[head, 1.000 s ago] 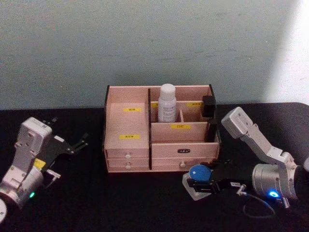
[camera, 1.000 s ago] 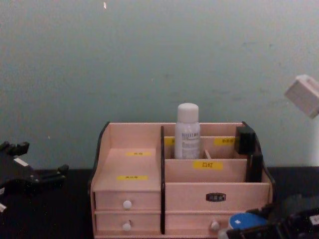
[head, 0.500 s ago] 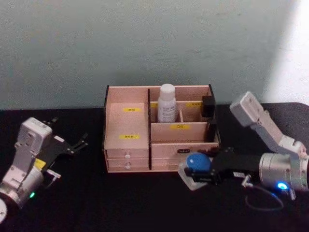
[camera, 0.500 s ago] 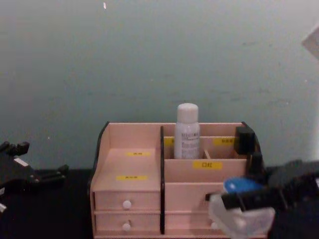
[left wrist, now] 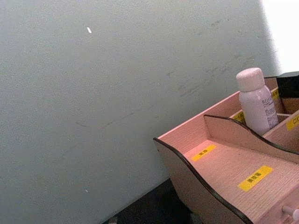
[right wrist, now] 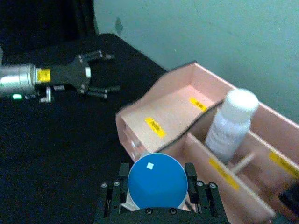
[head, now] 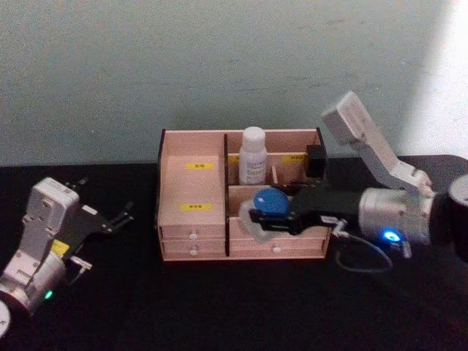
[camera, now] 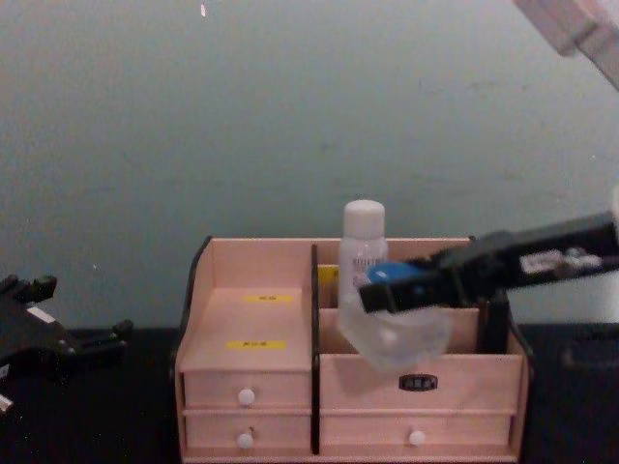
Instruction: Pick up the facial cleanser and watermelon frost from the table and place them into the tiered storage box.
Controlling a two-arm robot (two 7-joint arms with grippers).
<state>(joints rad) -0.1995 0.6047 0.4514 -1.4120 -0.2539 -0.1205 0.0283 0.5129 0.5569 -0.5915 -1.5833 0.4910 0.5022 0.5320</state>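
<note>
Holding head view: right gripper point(head: 265, 213) clamped on the facial cleanser point(head: 269, 200) at its blue cap, over the tiered storage box point(head: 191, 191) right front tier; white bottle point(head: 253, 165) behind | left gripper point(head: 117, 217) spread empty, well left | right wrist: fingers point(right wrist: 190, 173) flank the cap | chest: clear tube body hangs at the front wall, open room above.

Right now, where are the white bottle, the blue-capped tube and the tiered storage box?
white bottle point(head: 253, 167): head view, on its labelled body.
blue-capped tube point(right wrist: 157, 181): right wrist view, middle of its blue cap.
tiered storage box point(head: 189, 186): head view, bare wood of its left step.
</note>
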